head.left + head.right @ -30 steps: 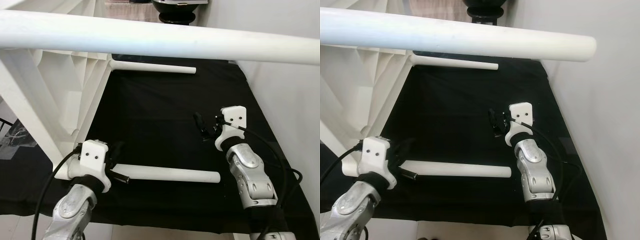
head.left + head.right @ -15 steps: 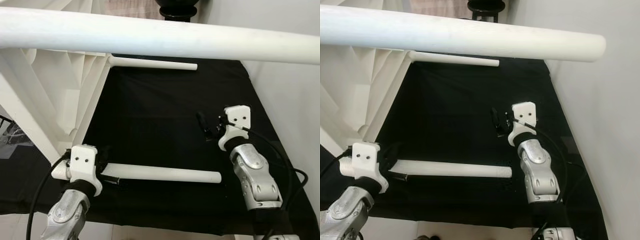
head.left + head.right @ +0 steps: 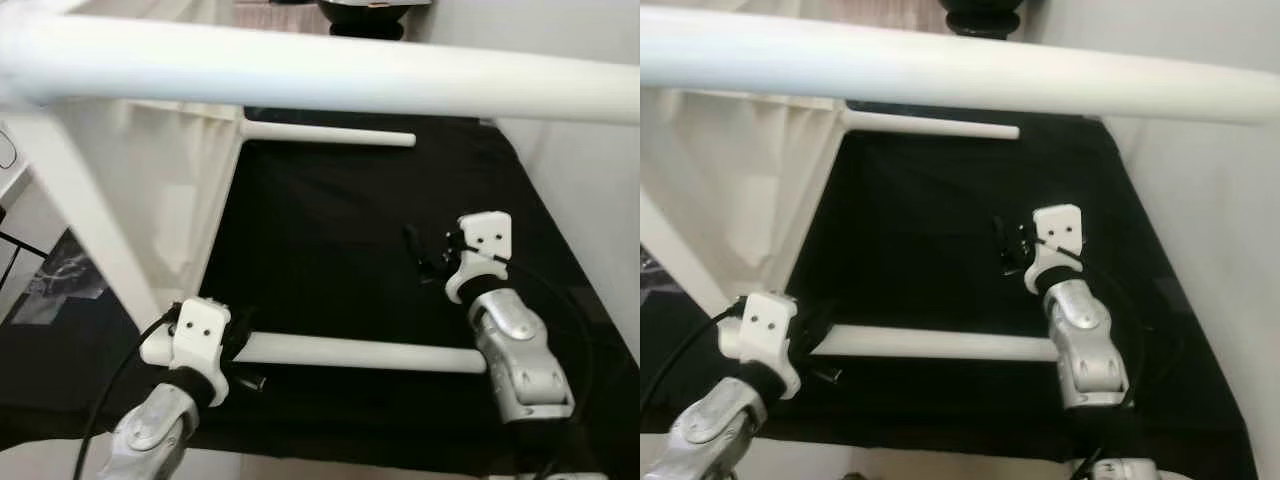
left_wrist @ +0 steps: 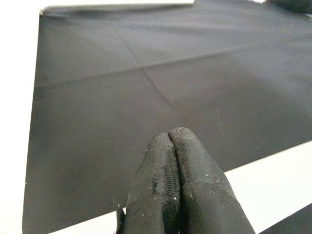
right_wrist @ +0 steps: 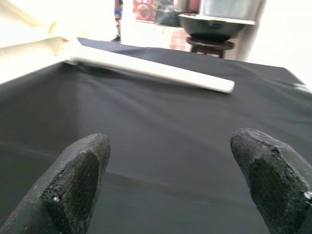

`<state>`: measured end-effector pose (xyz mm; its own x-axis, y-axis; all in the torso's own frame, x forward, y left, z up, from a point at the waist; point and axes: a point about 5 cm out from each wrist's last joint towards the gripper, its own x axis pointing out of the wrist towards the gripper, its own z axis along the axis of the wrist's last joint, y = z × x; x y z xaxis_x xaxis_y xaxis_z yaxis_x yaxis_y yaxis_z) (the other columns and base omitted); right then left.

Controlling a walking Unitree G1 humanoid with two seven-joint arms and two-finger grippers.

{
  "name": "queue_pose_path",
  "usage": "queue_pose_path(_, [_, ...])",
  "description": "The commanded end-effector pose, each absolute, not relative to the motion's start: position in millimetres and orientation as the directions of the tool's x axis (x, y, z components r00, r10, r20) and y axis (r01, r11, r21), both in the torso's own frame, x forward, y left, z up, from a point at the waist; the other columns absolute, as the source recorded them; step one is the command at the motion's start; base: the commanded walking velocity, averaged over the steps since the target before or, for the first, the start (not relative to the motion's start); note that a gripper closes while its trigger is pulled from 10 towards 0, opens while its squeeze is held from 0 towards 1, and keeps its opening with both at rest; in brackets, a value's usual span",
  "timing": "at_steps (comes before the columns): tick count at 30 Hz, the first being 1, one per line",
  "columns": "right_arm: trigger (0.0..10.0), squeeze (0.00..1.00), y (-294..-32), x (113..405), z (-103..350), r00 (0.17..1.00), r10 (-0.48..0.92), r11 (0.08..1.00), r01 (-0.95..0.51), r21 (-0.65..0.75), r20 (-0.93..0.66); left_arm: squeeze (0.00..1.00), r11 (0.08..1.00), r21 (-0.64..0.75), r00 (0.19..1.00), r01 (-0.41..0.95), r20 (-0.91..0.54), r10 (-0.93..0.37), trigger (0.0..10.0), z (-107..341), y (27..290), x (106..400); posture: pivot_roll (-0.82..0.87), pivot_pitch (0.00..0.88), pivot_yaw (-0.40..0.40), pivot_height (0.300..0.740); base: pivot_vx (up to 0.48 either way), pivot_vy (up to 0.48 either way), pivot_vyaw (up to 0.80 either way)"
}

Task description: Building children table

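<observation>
The white children's table (image 3: 150, 190) lies overturned at the left, its ribbed underside showing. One white leg (image 3: 320, 75) crosses the top of the view close to the camera. A second leg (image 3: 330, 133) sticks out at the far side. A third leg (image 3: 360, 352) lies along the black cloth (image 3: 320, 230) near me. My left gripper (image 3: 246, 362) is shut, with nothing between its fingers (image 4: 170, 161), right at this near leg's left part. My right gripper (image 3: 420, 255) is open above the bare cloth, pointing toward the far leg (image 5: 151, 68).
A white wall (image 3: 590, 200) runs along the right side of the cloth. A dark round stool or pot (image 5: 214, 24) stands beyond the far edge. Pale floor shows at the near left below the cloth's edge.
The whole view has shifted to the right, so the camera moved. My left gripper slid a little toward the near leg's left end. The right gripper has moved and stays open.
</observation>
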<state>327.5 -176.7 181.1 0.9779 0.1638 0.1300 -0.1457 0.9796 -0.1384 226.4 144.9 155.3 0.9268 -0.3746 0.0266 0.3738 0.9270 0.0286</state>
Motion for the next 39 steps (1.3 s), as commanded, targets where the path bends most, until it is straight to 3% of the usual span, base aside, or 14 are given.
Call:
queue_pose_path(1, [10.0,0.0,-181.0,326.2,176.3,0.982,0.152,0.981,-0.136,-0.136,0.109,0.0,0.897,-0.007,0.897,0.441,0.013,-0.441,10.0,154.9,139.1,219.4,0.05,0.174,-0.027,0.74,0.0,0.0,0.0])
queue_pose_path(9, [10.0,0.0,-180.3,326.7,175.3,0.983,0.148,0.982,-0.133,-0.137,0.106,0.0,0.872,0.003,0.872,0.49,0.013,-0.49,10.0,160.6,134.0,218.1,0.05,0.172,-0.026,0.74,0.0,0.0,0.0])
queue_pose_path(21, [10.0,0.0,-211.2,319.2,191.3,0.985,0.099,0.97,-0.065,-0.233,0.139,0.0,0.956,0.01,0.955,0.292,0.049,-0.293,10.0,162.5,154.0,224.2,0.03,0.188,-0.039,0.74,0.0,0.0,0.0])
queue_pose_path(27, [10.0,0.0,-236.6,303.6,224.8,0.968,0.049,0.948,0.032,-0.315,0.246,0.0,0.967,0.037,0.962,0.252,0.103,-0.255,10.0,171.9,163.5,246.5,0.01,0.186,-0.045,0.74,0.0,0.0,0.0])
queue_pose_path(30, [10.0,0.0,-232.9,288.1,240.0,0.94,0.127,0.926,0.001,-0.378,0.315,0.0,0.969,0.042,0.962,0.243,0.118,-0.246,10.0,175.5,166.2,252.7,-0.01,0.187,-0.04,0.74,0.0,0.0,0.0])
queue_pose_path(33, [10.0,0.0,-216.6,268.3,252.0,0.888,0.297,0.868,-0.097,-0.488,0.351,0.0,0.969,0.043,0.962,0.244,0.118,-0.248,10.0,175.2,166.7,254.6,-0.02,0.189,-0.026,0.74,0.0,0.0,0.0])
queue_pose_path(36, [10.0,0.0,-195.4,243.6,258.6,0.802,0.538,0.735,-0.295,-0.61,0.26,0.0,0.964,0.04,0.957,0.264,0.111,-0.267,10.0,172.6,163.3,254.6,-0.03,0.189,-0.008,0.74,0.0,0.0,0.0])
queue_pose_path(39, [10.0,0.0,-190.6,230.9,268.4,0.745,0.637,0.659,-0.392,-0.642,0.199,0.0,0.961,0.035,0.954,0.276,0.108,-0.278,10.0,171.0,162.2,256.6,-0.05,0.182,0.015,0.74,0.0,0.0,0.0])
